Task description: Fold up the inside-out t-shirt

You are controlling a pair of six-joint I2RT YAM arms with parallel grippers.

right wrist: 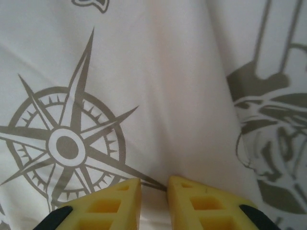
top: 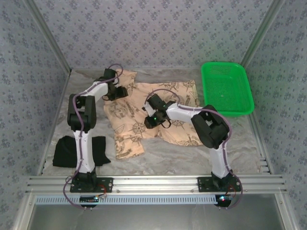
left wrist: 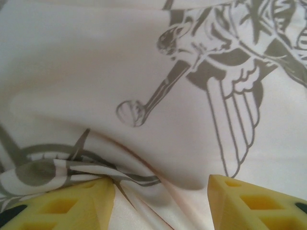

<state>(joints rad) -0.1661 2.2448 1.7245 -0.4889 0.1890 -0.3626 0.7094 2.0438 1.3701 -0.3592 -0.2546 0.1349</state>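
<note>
The inside-out t-shirt (top: 128, 132), peach-tan with dark compass and ship prints, lies spread and rumpled across the middle of the table. My left gripper (top: 116, 92) is down on its far left part. In the left wrist view its yellow fingers (left wrist: 91, 201) stand apart, the left gripper (left wrist: 160, 184) open over a raised ridge of t-shirt (left wrist: 144, 72) fabric that touches the left finger. My right gripper (top: 149, 120) sits on the shirt's middle. In the right wrist view the right gripper (right wrist: 154, 182) is slightly open over the t-shirt (right wrist: 168, 96) cloth beside a compass print.
A plain black folded garment (top: 64, 151) lies at the near left, by the left arm's base. A green basket (top: 223, 64) stands at the far right. Patterned walls close the table on three sides, with a metal rail along the near edge.
</note>
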